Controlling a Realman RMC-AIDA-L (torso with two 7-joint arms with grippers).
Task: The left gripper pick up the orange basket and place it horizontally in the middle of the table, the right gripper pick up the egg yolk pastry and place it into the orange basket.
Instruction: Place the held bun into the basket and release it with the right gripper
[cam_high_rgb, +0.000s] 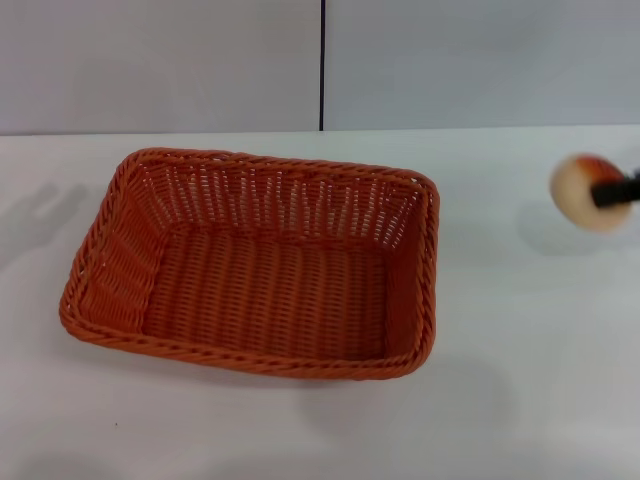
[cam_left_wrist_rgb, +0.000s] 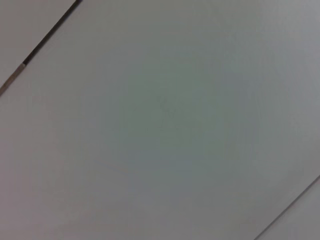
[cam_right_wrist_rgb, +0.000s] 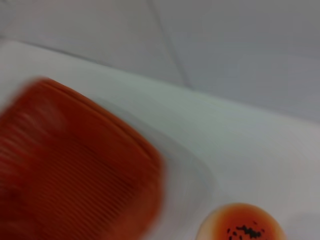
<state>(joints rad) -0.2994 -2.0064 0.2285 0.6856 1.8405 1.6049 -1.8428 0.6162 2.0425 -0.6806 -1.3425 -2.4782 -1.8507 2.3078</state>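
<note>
1. The large rectangular orange woven basket (cam_high_rgb: 250, 275) is set flat on the plain white table (cam_high_rgb: 520, 380), near its middle, open side up.
2. The small round cream-coloured egg yolk pastry (cam_high_rgb: 588, 192) with an orange-brown speckled top is held above the table, well to the right of the basket.
3. The black right gripper (cam_high_rgb: 620, 190) is closed on the pastry at the head view's right edge.
4. The left gripper is not seen in any view.
</note>
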